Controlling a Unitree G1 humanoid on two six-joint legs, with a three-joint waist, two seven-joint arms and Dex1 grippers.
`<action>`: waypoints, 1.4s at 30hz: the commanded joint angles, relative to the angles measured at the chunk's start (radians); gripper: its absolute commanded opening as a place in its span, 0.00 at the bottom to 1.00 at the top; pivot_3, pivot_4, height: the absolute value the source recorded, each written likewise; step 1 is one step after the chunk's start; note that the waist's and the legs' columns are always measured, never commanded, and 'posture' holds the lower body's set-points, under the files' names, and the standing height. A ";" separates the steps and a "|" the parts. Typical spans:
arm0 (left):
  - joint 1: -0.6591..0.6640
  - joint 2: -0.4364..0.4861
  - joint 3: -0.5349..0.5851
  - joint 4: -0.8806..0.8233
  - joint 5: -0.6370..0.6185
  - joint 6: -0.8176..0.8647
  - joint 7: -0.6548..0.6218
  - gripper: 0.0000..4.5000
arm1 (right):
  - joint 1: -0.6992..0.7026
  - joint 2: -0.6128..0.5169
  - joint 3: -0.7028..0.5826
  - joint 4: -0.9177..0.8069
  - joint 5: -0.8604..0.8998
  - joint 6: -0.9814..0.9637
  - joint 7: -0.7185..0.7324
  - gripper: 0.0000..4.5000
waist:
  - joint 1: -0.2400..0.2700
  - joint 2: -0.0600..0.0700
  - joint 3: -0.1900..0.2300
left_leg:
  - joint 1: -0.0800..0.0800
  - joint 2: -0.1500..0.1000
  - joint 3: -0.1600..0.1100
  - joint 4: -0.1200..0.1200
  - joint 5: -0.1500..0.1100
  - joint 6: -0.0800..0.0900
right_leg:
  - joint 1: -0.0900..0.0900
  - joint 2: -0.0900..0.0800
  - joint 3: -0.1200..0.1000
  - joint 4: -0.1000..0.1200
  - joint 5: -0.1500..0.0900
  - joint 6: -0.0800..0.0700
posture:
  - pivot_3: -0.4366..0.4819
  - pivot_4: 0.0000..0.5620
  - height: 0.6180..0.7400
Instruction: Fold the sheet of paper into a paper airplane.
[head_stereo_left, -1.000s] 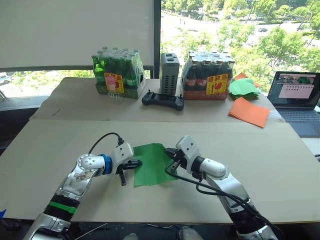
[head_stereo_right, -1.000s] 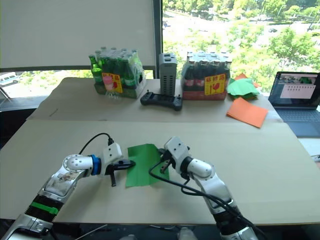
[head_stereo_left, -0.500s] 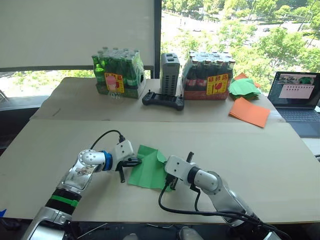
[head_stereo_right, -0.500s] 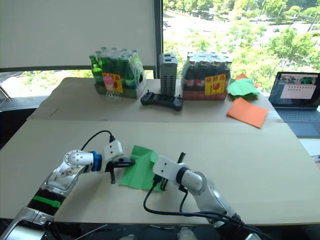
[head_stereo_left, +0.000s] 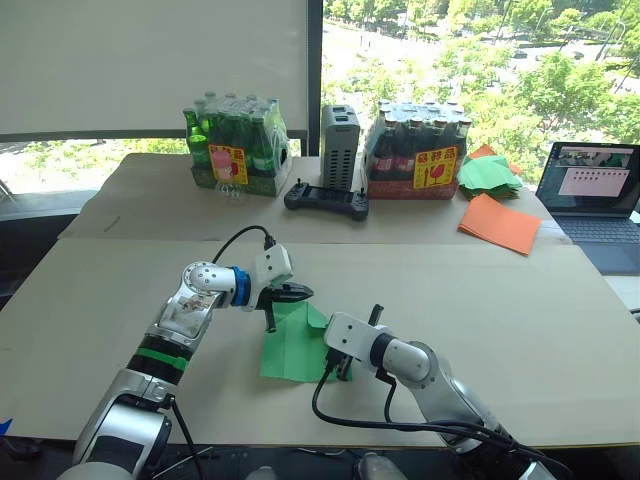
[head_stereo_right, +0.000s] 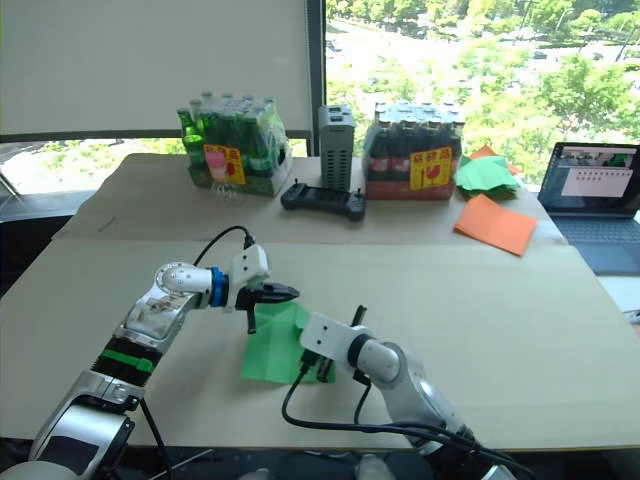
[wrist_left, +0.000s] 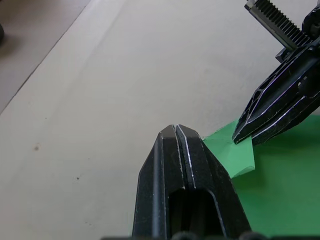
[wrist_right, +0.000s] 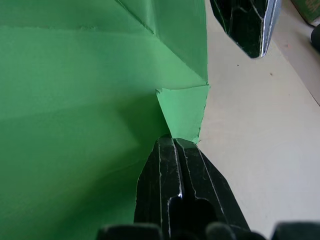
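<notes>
- Two hands are on the job, and the green paper (head_stereo_left: 296, 342) lies mostly flat on the near surface (head_stereo_left: 520, 330), between them and nowhere near a dart shape yet.
- Our right hand (wrist_right: 178, 142) has its fingers pressed together on a small turned-up corner flap of the sheet.
- Our left hand (wrist_left: 176, 131) is pinched closed too, poised at the sheet's far edge with nothing between its fingers that we can see.
- One danger, we reckon: a thin flap in a hard pinch could tear if the right arm pulls sideways.
- Another: with the rest of the sheet unpinned, it may slide and the crease land crooked.
- The left fingertips sit close to the right hand; a careless sweep could knock them together.
</notes>
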 joint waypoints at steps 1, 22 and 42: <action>-0.028 -0.025 -0.015 0.021 0.007 -0.021 -0.007 0.00 | -0.012 0.009 0.004 -0.017 -0.013 0.002 0.006 0.01 | 0.000 0.000 0.000 | 0.000 0.000 0.000 0.000 0.000 0.000 | 0.000 0.000 0.000 0.000 0.000 0.000 | 0.48 0.27 1.00; -0.118 0.055 0.119 -0.091 -0.071 0.071 -0.012 0.00 | -0.007 0.036 0.004 0.001 -0.054 0.006 0.010 0.01 | -0.001 0.000 0.000 | 0.000 0.000 0.000 0.000 0.000 0.000 | 0.000 0.000 0.000 0.000 0.000 0.000 | 0.48 0.27 1.00; -0.006 -0.036 -0.011 0.102 0.053 -0.043 0.066 0.00 | -0.009 0.031 -0.007 -0.002 -0.068 0.020 0.023 0.01 | -0.001 0.000 0.000 | 0.001 0.000 0.000 0.001 0.000 0.000 | 0.000 0.000 0.000 0.001 0.000 0.000 | 0.48 0.27 1.00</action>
